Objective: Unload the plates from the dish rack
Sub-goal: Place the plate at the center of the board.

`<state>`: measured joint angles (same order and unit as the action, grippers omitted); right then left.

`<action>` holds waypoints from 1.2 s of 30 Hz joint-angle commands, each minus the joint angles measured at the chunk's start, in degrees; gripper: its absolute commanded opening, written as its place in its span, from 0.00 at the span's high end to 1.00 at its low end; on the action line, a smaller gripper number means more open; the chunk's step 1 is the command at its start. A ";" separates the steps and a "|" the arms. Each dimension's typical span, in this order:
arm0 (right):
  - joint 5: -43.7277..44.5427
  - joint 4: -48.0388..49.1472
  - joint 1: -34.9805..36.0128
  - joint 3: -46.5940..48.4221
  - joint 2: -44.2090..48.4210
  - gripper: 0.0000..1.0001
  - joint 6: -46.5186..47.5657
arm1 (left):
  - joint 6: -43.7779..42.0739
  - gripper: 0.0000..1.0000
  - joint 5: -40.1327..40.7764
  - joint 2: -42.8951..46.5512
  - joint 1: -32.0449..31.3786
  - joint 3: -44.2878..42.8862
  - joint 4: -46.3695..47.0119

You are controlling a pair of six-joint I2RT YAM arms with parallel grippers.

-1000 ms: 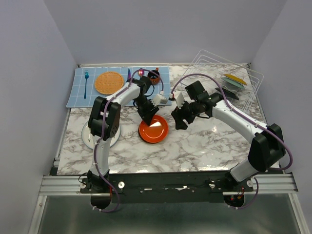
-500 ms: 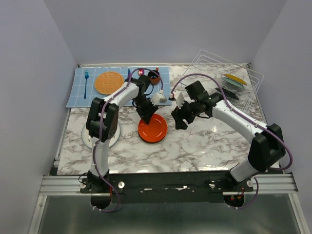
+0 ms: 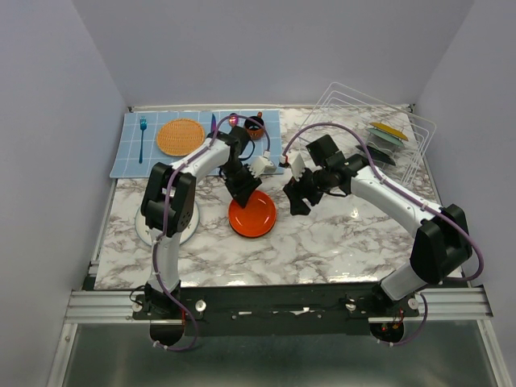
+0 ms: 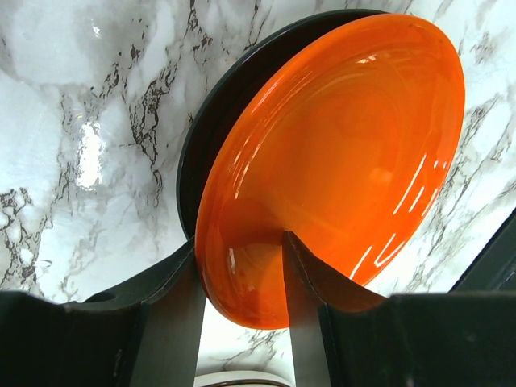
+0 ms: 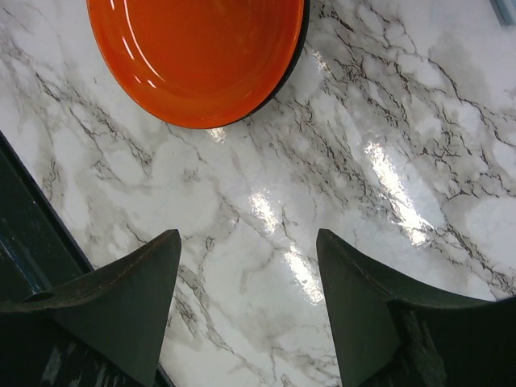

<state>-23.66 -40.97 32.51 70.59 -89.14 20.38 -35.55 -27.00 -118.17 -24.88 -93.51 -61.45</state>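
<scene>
On the marble table (image 3: 339, 242), glossy orange-red plate (image 4: 339, 161) over black plate (image 4: 211, 129)

walls (image 3: 266, 48): plain pale grey | table (image 3: 339, 242): glossy grey-veined white marble | front rail (image 3: 97, 305): aluminium

Bright, even overhead light — white glare on the marble table (image 5: 395, 193) and orange plate (image 4: 355, 161)
</scene>
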 commanded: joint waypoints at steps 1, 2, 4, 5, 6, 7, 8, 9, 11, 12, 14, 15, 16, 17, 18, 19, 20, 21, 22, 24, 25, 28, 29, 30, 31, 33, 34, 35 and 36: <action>-1.04 1.07 -0.26 -0.89 0.55 0.23 0.27 | 0.13 0.49 1.78 1.89 -0.69 0.61 0.89; -1.12 1.07 -0.17 -0.80 0.46 0.23 0.19 | 0.13 0.48 1.95 1.98 -0.78 0.61 0.98; -1.13 0.98 -0.17 -0.89 0.37 0.23 0.36 | 0.22 0.48 2.48 1.98 -0.87 0.61 1.24; -1.13 0.98 -0.17 -0.89 0.46 0.23 0.36 | 0.22 0.48 2.74 1.98 -0.95 0.61 1.42; -1.13 1.07 -0.17 -0.98 0.55 0.23 0.36 | 0.39 0.47 3.18 1.89 -0.96 0.70 1.68; -1.04 1.07 -0.26 -0.98 0.55 0.23 0.27 | 0.48 0.45 3.53 1.98 -0.96 1.05 2.47; -1.04 1.16 -0.26 -1.06 0.55 0.23 0.36 | 0.48 0.45 4.06 2.15 -0.96 1.14 2.56; -1.04 1.07 -0.17 -1.15 0.55 0.23 0.36 | 0.57 0.44 4.33 2.24 -1.04 1.23 2.91; -1.04 1.16 -0.17 -1.24 0.46 0.23 0.36 | 0.83 0.43 5.20 2.68 -1.04 1.93 3.79; -1.04 1.07 -0.17 -1.15 0.37 0.23 0.36 | 1.01 0.42 5.47 2.77 -1.04 2.02 4.23; -1.21 0.98 -0.17 -1.07 0.20 0.23 0.36 | 1.10 0.40 6.00 2.94 -1.04 2.28 4.76; -1.13 0.98 -0.17 -1.07 0.11 0.23 0.36 | 1.10 0.40 6.09 3.03 -1.04 2.37 5.02; -1.13 0.98 -0.17 -1.07 0.11 0.23 0.45 | 1.10 0.39 6.17 3.21 -1.04 2.55 5.20; -1.21 0.98 -0.26 -1.07 0.11 0.23 0.45 | 1.27 0.39 6.17 3.30 -1.13 2.64 5.37; -1.13 0.98 -0.17 -1.07 0.20 0.23 0.45 | 1.36 0.39 6.17 3.38 -1.13 2.64 5.55; -1.21 1.07 -0.17 -1.15 0.11 0.23 0.45 | 1.36 0.38 6.17 3.56 -1.13 2.72 5.64; -1.21 1.07 -0.17 -1.24 0.11 0.23 0.36 | 1.62 0.37 6.09 3.82 -1.13 2.90 5.90; -1.04 0.98 -0.17 -1.24 0.02 0.23 0.36 | 1.54 0.37 6.09 4.17 -1.13 2.99 6.08; -1.04 1.07 -0.17 -1.24 -0.06 0.23 0.53 | 1.71 0.37 5.83 4.35 -1.13 2.99 6.08; -1.04 0.98 -0.17 -1.15 -0.15 0.23 0.45 | 1.89 0.36 5.38 5.22 -1.31 2.99 5.99; -1.04 0.98 -0.17 -1.15 -0.33 0.23 0.45 | 1.89 0.36 5.47 5.32 -1.39 3.07 6.08; -1.30 0.98 -0.17 -1.07 -0.24 0.23 0.45 | 1.89 0.36 5.73 6.02 -1.40 3.08 5.99; -1.30 0.98 -0.17 -1.07 -0.24 0.23 0.54 | 1.89 0.36 5.91 6.02 -1.40 3.16 5.99; -1.30 0.98 -0.17 -1.07 -0.24 0.23 0.54 | 1.89 0.36 5.91 6.02 -1.48 3.08 5.90; -1.30 0.89 -0.26 -1.15 -0.33 0.23 0.45 | 1.98 0.36 6.00 6.11 -1.48 2.90 5.90; -1.30 0.80 -0.17 -1.15 -0.33 0.23 0.54 | 1.98 0.36 6.44 6.11 -1.57 2.81 5.82; -1.30 0.89 -0.26 -1.15 -0.42 0.23 0.62 | 1.89 0.36 6.44 6.28 -1.57 2.72 5.64; -1.21 0.89 -0.17 -1.24 -0.33 0.23 0.62 | 1.89 0.36 6.61 6.37 -1.57 2.72 5.55; -1.30 0.89 -0.17 -1.15 -0.33 0.23 0.54 | 1.80 0.36 7.05 6.55 -1.57 2.81 5.64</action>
<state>-23.68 -40.56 32.51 70.19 -89.14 20.43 -33.98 -21.50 -113.91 -26.00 -90.52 -55.79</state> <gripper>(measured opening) 0.767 0.637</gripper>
